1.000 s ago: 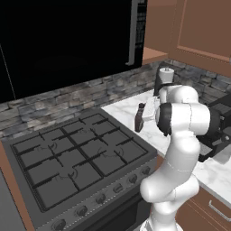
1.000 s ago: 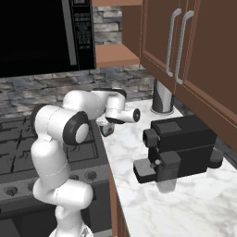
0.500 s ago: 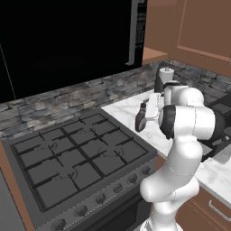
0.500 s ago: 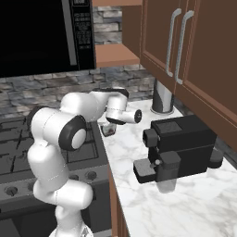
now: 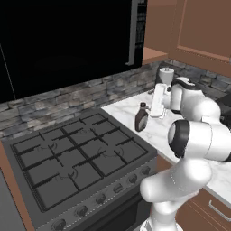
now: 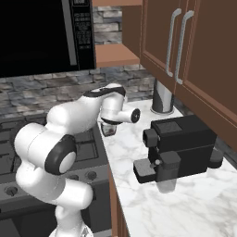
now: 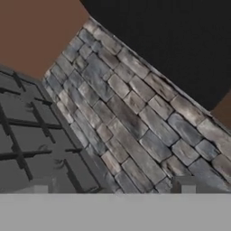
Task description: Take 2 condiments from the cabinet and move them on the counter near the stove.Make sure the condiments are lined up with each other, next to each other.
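The brown bottle (image 5: pixel 140 118) stands upright on the counter (image 5: pixel 155 131), just right of the stove (image 5: pixel 81 158) and near its far right corner. A second ago we had it pinched between the fingers; now we have let go, the fingers have spread wide, and the bottle stands free. It is tall and dark brown, with a black cap and a pale label on its side. In the right base view its lower part (image 6: pixel 108 130) shows below the hand, at the counter's left edge by the grates.

The gripper (image 5: pixel 155 101) sits just right of the bottle, close beside its cap, and has drawn slightly off it since half a second ago. In the hand view we see the two fingertips (image 7: pixel 188 186) set far apart at the bottom, nothing between them, and ahead the stone backsplash (image 7: pixel 131 117) with the grates to the left.

Farther right on the counter stand a grey canister (image 6: pixel 163 98) by the wall and a black coffee machine (image 6: pixel 178 148). The cabinet (image 6: pixel 185 51) hangs above them, doors closed.
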You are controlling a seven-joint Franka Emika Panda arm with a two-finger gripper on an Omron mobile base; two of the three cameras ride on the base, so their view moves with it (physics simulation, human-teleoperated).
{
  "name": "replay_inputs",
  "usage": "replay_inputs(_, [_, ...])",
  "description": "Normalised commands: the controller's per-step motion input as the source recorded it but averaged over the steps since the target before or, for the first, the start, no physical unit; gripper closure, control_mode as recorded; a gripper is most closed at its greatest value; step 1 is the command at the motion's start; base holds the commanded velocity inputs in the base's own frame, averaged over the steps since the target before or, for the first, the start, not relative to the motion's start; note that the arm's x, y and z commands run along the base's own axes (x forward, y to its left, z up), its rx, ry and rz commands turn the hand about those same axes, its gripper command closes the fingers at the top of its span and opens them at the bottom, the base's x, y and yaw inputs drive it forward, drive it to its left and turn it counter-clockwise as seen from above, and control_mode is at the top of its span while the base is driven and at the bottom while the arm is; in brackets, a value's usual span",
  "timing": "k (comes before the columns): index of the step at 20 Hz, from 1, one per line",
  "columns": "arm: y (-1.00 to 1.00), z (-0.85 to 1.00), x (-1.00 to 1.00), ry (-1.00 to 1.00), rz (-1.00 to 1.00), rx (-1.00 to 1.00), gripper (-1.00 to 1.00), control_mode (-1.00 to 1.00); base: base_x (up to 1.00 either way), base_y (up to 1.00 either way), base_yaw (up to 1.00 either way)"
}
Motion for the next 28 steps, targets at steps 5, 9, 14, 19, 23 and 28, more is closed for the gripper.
replay_inputs(5, [0.55,0.37,-0.55,-0.09,-0.01,-0.11,-1.00,-1.00,0.00,0.00,0.00])
replay_inputs(9, [0.65,0.16,-0.66,0.05,-0.07,-0.06,-1.00,-1.00,0.00,0.00,0.00])
replay_inputs(14, [0.33,0.22,-0.62,0.20,-0.12,0.00,-1.00,-1.00,0.00,0.00,0.00])
replay_inputs(19, [0.02,0.42,-0.71,0.31,-0.26,0.03,-1.00,-1.00,0.00,0.00,0.00])
replay_inputs(23, [0.00,0.53,-0.50,0.40,-0.35,0.12,-1.00,-1.00,0.00,0.00,0.00])
replay_inputs(28, [0.00,0.37,-0.50,0.37,-0.43,0.16,-1.00,-1.00,0.00,0.00,0.00])
